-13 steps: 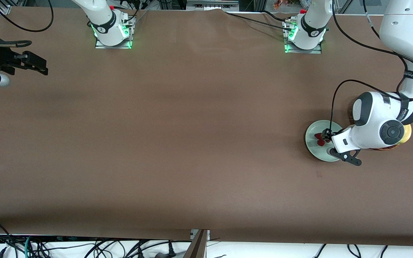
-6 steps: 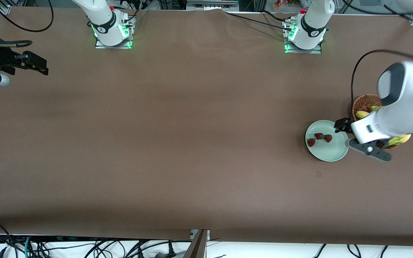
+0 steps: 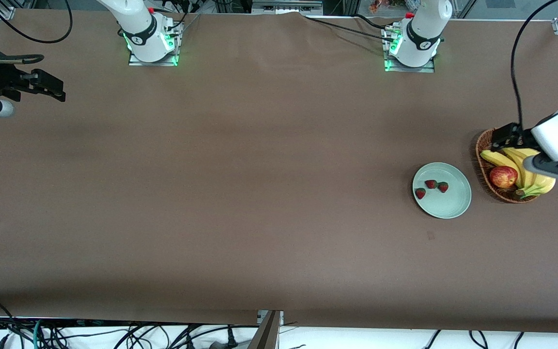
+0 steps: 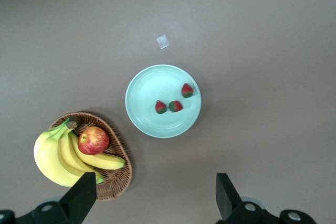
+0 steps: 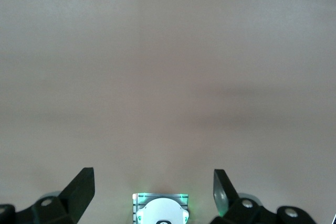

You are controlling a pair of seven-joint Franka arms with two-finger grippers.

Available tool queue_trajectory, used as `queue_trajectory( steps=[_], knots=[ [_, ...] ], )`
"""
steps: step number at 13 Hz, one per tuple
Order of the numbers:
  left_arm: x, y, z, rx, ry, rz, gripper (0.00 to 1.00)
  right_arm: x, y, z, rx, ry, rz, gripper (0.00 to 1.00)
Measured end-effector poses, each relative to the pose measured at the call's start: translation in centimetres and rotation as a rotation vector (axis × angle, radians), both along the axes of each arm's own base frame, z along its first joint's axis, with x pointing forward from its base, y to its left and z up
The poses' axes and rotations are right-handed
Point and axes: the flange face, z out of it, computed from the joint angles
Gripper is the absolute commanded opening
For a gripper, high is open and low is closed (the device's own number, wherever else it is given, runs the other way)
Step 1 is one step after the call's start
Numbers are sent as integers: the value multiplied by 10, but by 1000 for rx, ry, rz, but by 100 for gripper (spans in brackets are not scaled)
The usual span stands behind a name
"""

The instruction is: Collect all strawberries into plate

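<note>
A: Berry count? Where?

B: Three strawberries (image 3: pixel 431 184) – all in the mint-green plate (image 3: pixel 456 206), two touching, third just beside, toward the right arm's end. None seen loose on the counter (image 3: pixel 240 184). Looks like job done.

A: Left pincer (image 3: pixel 526 150)?

B: Up over the wicker basket (image 3: pixel 480 145), fingers spread wide, nothing between them. Prob. lifted clear so as not to knock the berries. Plate sits just beside the basket, not touching – short hop from one to the other.

A: Basket contents?

B: Bananas (image 3: pixel 526 169) and a red apple (image 3: pixel 503 176) – not task items, best left alone.

A: Right pincer (image 3: pixel 49 89)?

B: Waiting at the right arm's end of the counter, well apart from the fruit. Also wide, empty; wrist view gives bare counter only, plus its own base.

A: Risks?

B: Few. Berries lie inside the rim, no sign of rolling.
</note>
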Motion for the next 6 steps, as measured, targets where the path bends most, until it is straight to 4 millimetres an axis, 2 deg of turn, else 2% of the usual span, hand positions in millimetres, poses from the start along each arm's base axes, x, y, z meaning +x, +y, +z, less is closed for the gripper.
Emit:
queue_trajectory(
  steps=[3, 6],
  knots=[
    [-22, -12, 26, 3, -55, 106, 100, 0, 1, 0, 0, 0, 1, 100],
    [-43, -28, 16, 6, -107, 127, 100, 0, 1, 0, 0, 0, 3, 100]
  ],
)
